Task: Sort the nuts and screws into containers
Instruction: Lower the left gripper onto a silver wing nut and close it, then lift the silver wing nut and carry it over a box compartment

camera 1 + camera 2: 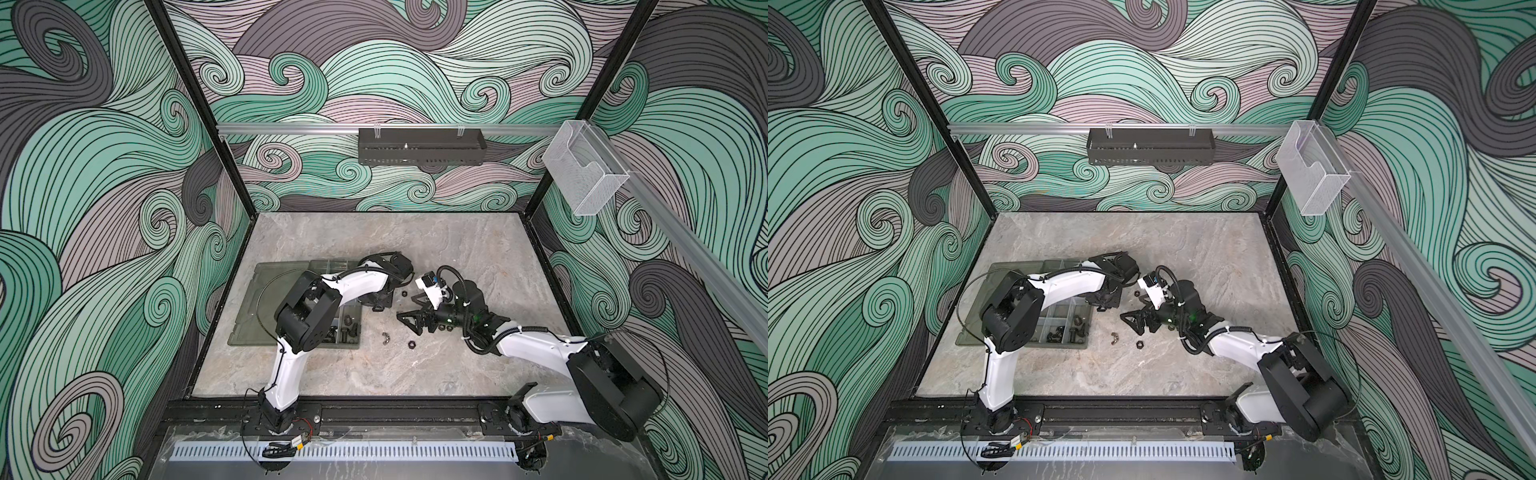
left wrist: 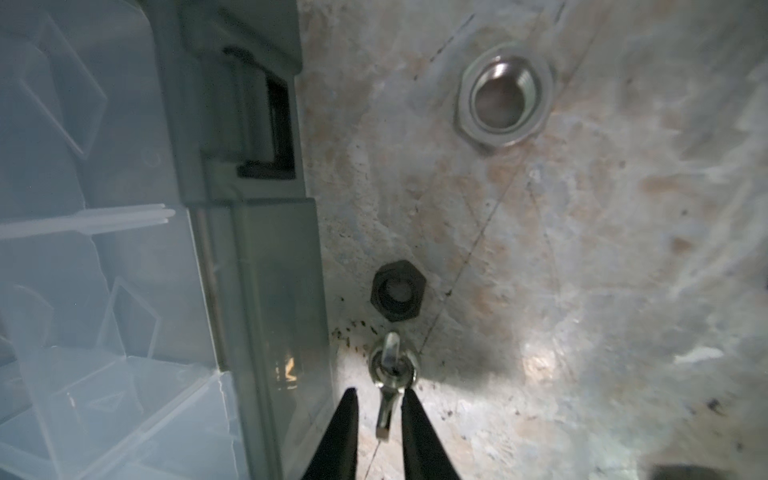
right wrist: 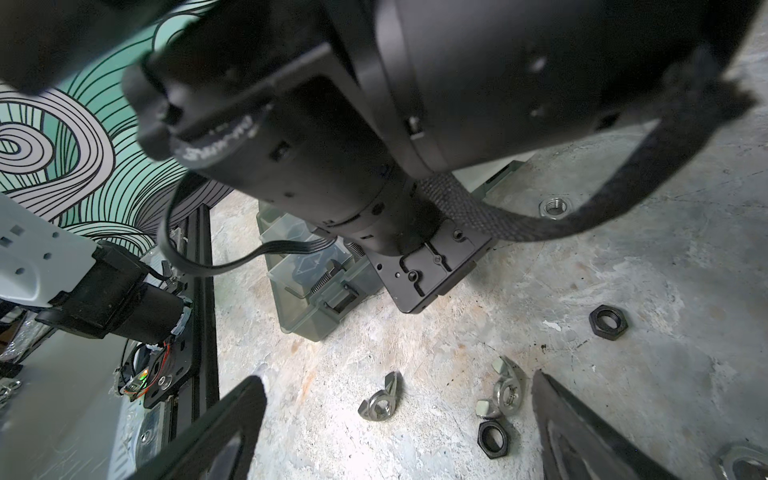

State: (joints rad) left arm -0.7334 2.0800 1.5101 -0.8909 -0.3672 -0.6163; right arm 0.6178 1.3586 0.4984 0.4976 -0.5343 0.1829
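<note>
Shiny winged nut (image 2: 392, 371) on mottled tabletop (image 2: 582, 270)

the left arm (image 1: 361, 284) bends up from the near edge of the worktop (image 1: 374, 374) and points the left gripper (image 2: 381, 391) straight down, its fingers (image 2: 338, 436) close together with a thin gap. the right arm (image 1: 536, 347) lies low and reaches toward the middle, the right gripper (image 3: 399, 378) spread wide.
</note>
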